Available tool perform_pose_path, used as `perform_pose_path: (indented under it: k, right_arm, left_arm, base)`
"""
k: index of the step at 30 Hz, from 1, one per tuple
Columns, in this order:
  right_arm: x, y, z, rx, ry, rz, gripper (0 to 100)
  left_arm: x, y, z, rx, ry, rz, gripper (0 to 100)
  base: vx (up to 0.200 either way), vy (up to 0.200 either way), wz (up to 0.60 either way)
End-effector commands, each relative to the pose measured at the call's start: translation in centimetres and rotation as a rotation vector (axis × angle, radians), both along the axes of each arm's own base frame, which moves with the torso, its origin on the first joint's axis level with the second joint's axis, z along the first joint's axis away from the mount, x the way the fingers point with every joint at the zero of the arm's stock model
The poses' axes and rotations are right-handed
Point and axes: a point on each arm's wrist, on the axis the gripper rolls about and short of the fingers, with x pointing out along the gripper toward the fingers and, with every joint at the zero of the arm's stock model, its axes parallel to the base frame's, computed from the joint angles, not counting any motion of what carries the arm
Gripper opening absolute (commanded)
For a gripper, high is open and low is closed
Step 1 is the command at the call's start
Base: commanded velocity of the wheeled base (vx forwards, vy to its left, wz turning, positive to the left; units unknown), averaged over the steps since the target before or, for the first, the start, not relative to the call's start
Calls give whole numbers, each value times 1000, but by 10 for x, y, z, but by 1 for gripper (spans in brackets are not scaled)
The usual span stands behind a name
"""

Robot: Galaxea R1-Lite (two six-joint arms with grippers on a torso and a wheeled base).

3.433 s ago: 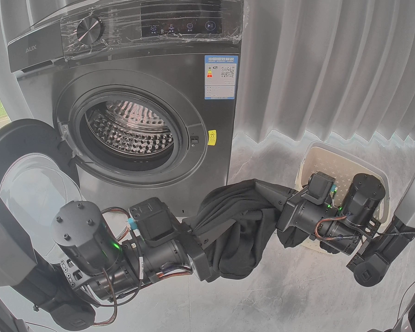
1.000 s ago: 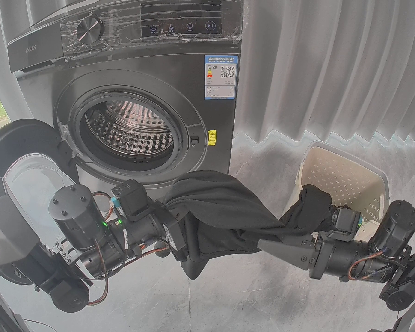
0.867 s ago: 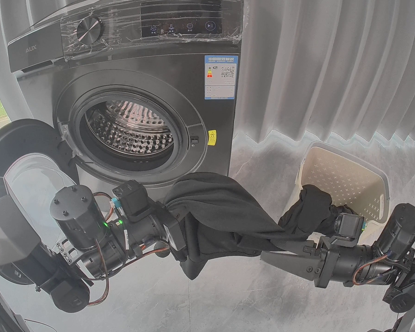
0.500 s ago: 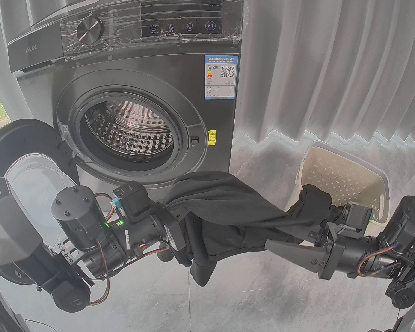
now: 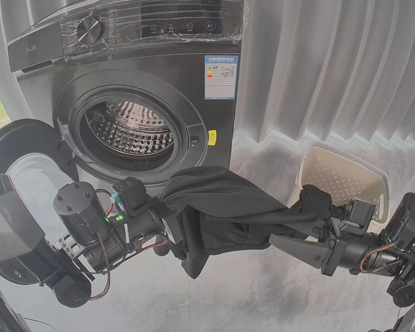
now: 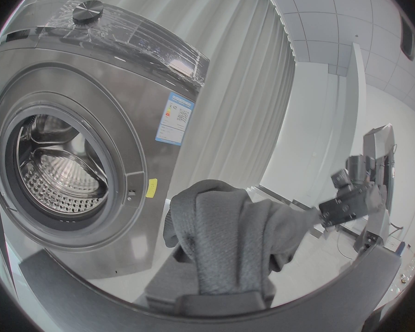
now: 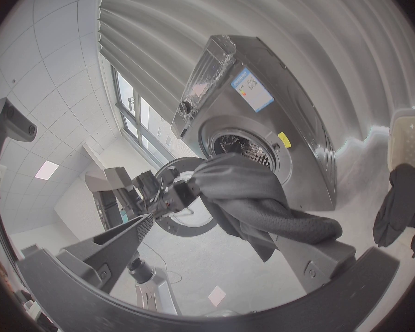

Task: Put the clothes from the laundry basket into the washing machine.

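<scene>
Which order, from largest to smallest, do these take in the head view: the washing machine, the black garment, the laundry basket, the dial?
1. washing machine
2. black garment, nearer the camera, so its rank over the basket is less sure
3. laundry basket, partly hidden behind the garment
4. dial

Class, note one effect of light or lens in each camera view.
Head view: light glints off the drum and the plastic wrap. Left wrist view: the lens bows the washing machine. Right wrist view: curtain folds curve, windows glare.
</scene>
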Motion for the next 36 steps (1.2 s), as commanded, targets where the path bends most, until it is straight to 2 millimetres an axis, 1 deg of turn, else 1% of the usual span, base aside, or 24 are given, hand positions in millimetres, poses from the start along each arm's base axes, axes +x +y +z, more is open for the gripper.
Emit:
perform_pose_path:
  k: [1,3,8,11,15,18,21,22,26,29,30,31,36]
  right_arm:
    - [-6,-1,-17,-51,70,23,100]
    - [-6,2,-23,-69,90,33,100]
    - [-11,5,-32,-101,126,59,100]
    - [-20,4,-37,-123,153,89,100]
    - [-26,0,-40,-133,171,126,100]
    - [-23,-2,-43,-145,181,105,100]
    - [-14,-9,-51,-168,201,50,100]
    - [-14,-9,-51,-170,203,48,100]
    - [-4,-15,-64,-227,211,-4,100]
    - [2,-19,-78,-296,220,-43,100]
    - [2,-19,-78,-296,220,-43,100]
    - [5,-21,-85,-332,217,-58,100]
    - [8,-22,-87,-342,212,-69,100]
  left_arm:
    - [13,4,7,-27,-31,44,0]
    - [18,3,10,-45,-39,61,0]
    - [23,1,17,-99,-36,76,0]
    - [28,4,21,-112,-50,109,0]
    - [32,6,20,-113,-50,128,0]
    - [32,6,21,-116,-52,131,0]
    - [34,6,23,-121,-62,134,0]
    - [34,6,23,-123,-61,134,0]
    - [34,6,24,-125,-64,135,0]
    - [35,6,26,-128,-70,138,0]
    - [35,6,26,-128,-70,138,0]
    - [36,8,27,-132,-74,152,0]
    - [36,9,28,-134,-78,156,0]
  base:
    - [0,0,0]
    - [0,0,0]
    - [0,0,0]
    - [0,0,0]
    - [0,0,0]
    - [0,0,0]
    - [0,0,0]
    - [0,0,0]
    - [0,0,0]
    - [0,0,0]
    - [0,0,0]
    - [0,0,0]
    - [0,0,0]
